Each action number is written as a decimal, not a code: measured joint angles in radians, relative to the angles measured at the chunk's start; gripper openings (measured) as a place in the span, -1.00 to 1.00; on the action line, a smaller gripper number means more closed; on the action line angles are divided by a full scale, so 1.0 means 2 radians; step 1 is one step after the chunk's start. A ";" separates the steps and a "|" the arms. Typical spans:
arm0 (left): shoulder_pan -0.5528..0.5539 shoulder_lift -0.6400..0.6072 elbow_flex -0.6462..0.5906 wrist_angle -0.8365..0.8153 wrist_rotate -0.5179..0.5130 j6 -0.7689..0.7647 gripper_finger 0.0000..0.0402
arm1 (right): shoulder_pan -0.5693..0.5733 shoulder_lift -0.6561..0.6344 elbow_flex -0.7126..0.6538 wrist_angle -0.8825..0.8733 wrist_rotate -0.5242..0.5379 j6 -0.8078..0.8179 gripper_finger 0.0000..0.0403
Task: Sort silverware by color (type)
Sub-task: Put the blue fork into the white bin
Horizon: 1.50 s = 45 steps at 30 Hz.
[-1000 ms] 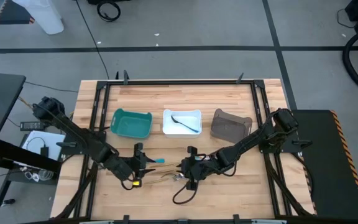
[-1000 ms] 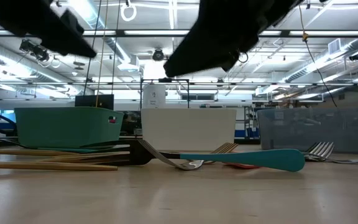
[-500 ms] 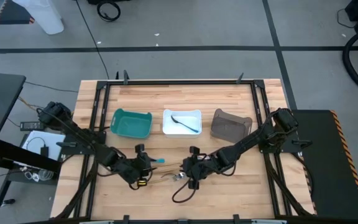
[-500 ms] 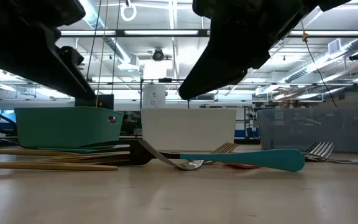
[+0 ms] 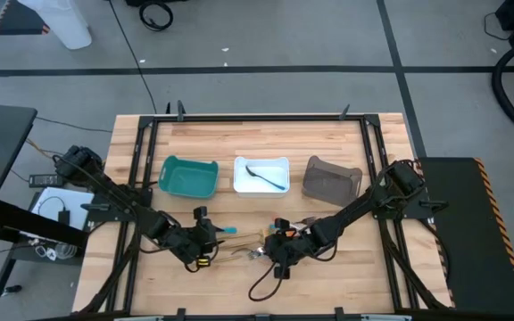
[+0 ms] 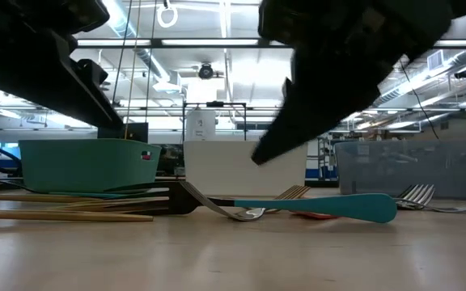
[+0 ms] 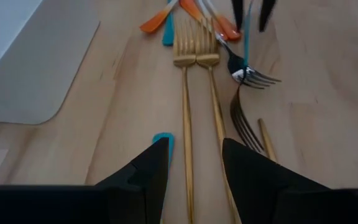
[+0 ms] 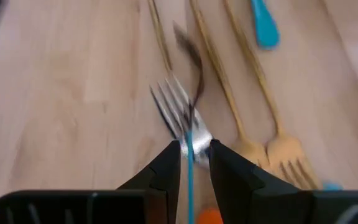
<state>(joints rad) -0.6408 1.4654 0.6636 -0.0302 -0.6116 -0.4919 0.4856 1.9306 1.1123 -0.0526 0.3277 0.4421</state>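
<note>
Right gripper (image 8: 193,158): part open above the slim handle of the blue-handled fork (image 8: 180,117), tines down among the silverware at the table's front middle, just beside two gold forks (image 8: 283,152). Left gripper (image 7: 194,168): part open, low astride a gold fork's handle, gripping nothing. Seemingly mid-pick; next, lowering and closing on the fork, then across to a bin, perhaps the teal bin (image 5: 190,176)

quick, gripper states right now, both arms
left gripper: open, holding nothing, over a gold fork.
right gripper: fingers part open over the blue-handled fork.
</note>
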 joint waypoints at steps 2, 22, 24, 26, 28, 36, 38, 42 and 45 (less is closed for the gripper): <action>0.001 0.000 0.000 0.004 -0.001 0.001 -0.20 | 0.002 0.004 0.000 -0.001 0.000 -0.004 -0.54; 0.011 0.000 0.000 0.002 -0.003 0.007 -0.20 | 0.007 0.038 0.000 -0.008 0.021 -0.035 -0.43; 0.011 0.000 0.000 0.001 -0.003 0.006 -0.20 | 0.007 0.039 0.000 -0.008 0.022 -0.035 -0.45; 0.011 0.000 0.000 -0.001 -0.003 0.006 -0.20 | 0.007 0.039 0.000 -0.010 0.022 -0.034 -0.48; 0.010 0.000 0.000 -0.002 -0.002 0.006 -0.20 | 0.008 0.040 0.001 -0.015 0.022 -0.034 -0.53; 0.010 0.000 0.000 -0.002 -0.002 0.006 -0.20 | 0.008 0.040 0.002 -0.029 0.022 -0.026 -0.78; 0.010 0.000 0.000 -0.002 -0.002 0.006 -0.20 | 0.008 0.039 0.002 -0.033 0.021 -0.022 -0.85; 0.010 0.000 0.000 -0.002 -0.002 0.006 -0.20 | 0.008 0.039 0.002 -0.035 0.020 -0.020 -0.95; 0.010 0.000 0.000 -0.002 -0.002 0.006 -0.20 | 0.008 0.038 0.002 -0.036 0.021 -0.013 -0.95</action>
<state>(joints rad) -0.6201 1.4651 0.6636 -0.0341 -0.6152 -0.4792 0.5007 2.0075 1.1156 -0.1251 0.3697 0.4164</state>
